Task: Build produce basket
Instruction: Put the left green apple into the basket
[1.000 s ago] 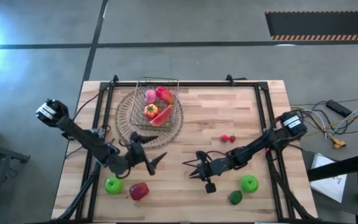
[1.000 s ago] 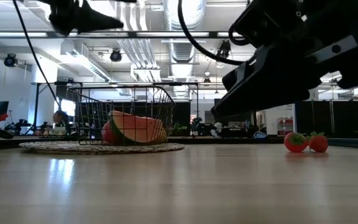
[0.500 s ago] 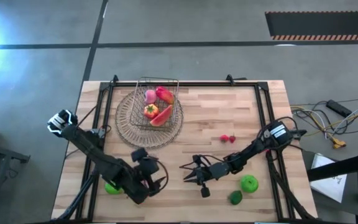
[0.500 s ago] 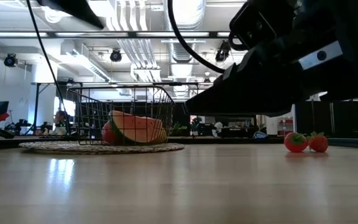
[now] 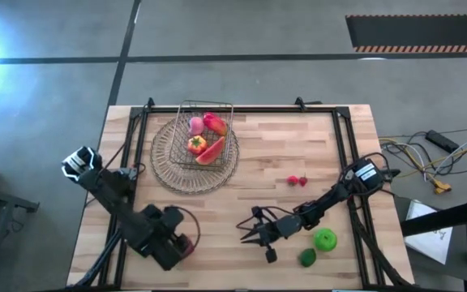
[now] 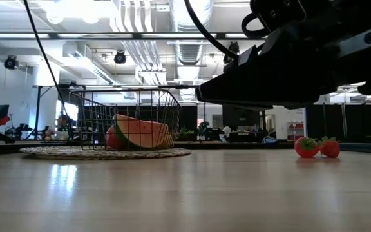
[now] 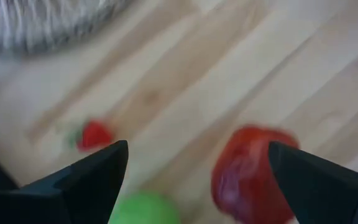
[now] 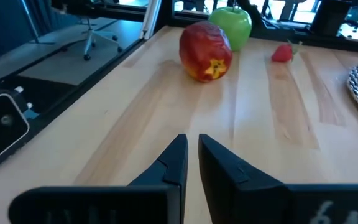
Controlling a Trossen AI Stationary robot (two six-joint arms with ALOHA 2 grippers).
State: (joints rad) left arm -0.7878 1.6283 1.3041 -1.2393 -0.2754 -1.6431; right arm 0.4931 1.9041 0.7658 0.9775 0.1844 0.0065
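Left end effector spread wide over the red apple, a light, smooth, rigid toy best pinched across its middle; right end effector shut, idle.

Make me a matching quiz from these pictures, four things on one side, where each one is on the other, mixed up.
Things:
1. watermelon slice
2. red apple
3. tiny red berries
4. dark green piece

Places:
A. table's front edge, right side
B. bare wood, right of the woven mat
C. under the open left claw
D. inside the wire basket

Pairs: 1-D, 2-C, 3-B, 4-A
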